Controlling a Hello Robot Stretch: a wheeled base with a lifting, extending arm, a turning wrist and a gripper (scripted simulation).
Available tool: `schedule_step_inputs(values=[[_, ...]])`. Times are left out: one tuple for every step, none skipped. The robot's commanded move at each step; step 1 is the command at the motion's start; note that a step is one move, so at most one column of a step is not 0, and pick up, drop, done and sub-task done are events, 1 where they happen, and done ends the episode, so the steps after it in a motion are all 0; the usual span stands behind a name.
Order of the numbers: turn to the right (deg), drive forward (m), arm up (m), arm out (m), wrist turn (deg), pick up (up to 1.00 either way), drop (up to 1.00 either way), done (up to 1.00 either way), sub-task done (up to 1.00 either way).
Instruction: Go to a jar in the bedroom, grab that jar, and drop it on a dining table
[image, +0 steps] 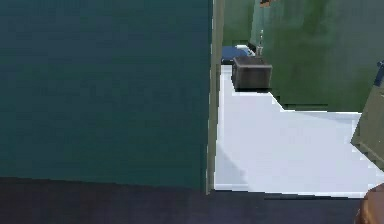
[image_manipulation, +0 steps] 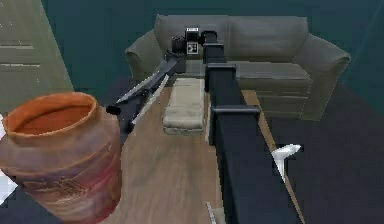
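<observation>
Gripper holds terracotta jar above floor; sofa beyond.

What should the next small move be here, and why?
Probably turn the base slightly toward the forward view's right: the teal wall stands close ahead, while pale floor opens past its edge toward a dark chest. The gripper holds the jar.
</observation>
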Motion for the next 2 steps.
schedule_step_inputs(values=[[0.0, 0.00, 0.00, 0.00, 45.0, 0.00, 0.00, 0.00, 0.00], [0.0, 0.00, 0.00, 0.00, 45.0, 0.00, 0.00, 0.00, 0.00]])
